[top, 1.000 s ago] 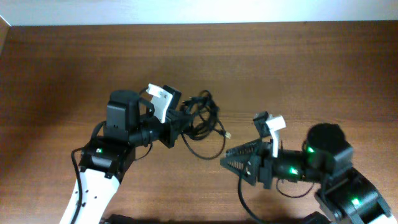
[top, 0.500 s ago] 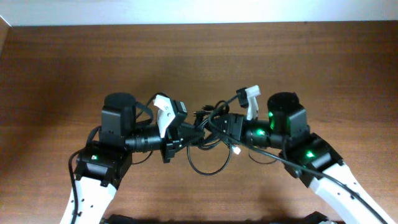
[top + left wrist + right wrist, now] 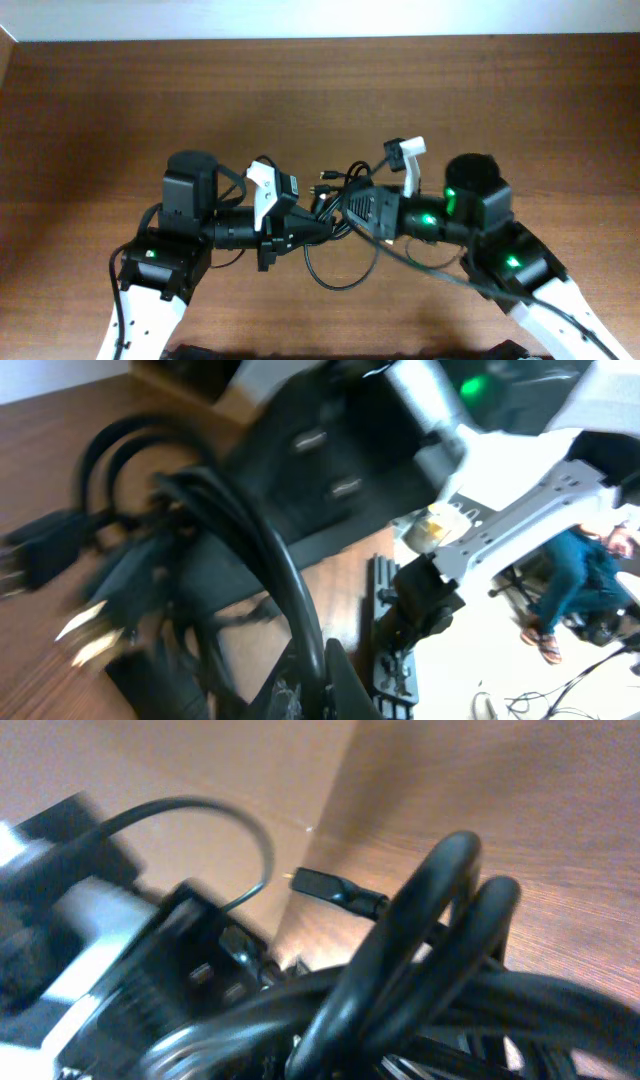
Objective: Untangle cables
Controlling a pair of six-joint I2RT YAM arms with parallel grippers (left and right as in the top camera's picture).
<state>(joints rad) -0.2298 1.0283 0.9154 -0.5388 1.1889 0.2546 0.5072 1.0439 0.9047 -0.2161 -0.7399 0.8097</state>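
Note:
The cables are a tangled black bundle held above the table between my two grippers, and one loop sags toward the front. My left gripper is shut on the bundle's left side. In the left wrist view a thick strand runs down between the fingertips of that gripper. My right gripper is shut on the cables from the right. The right wrist view is filled by doubled black loops, which hide the right gripper's jaws, and by a small plug end.
The brown wooden table stretches around both arms, with a pale wall edge along the back. Thicker arm wires trail from the right arm toward the front. The two grippers are almost touching.
My right arm swung up from the lower right to the bundle and its jaws shut on the cables. The left gripper kept its hold and shifted slightly up.

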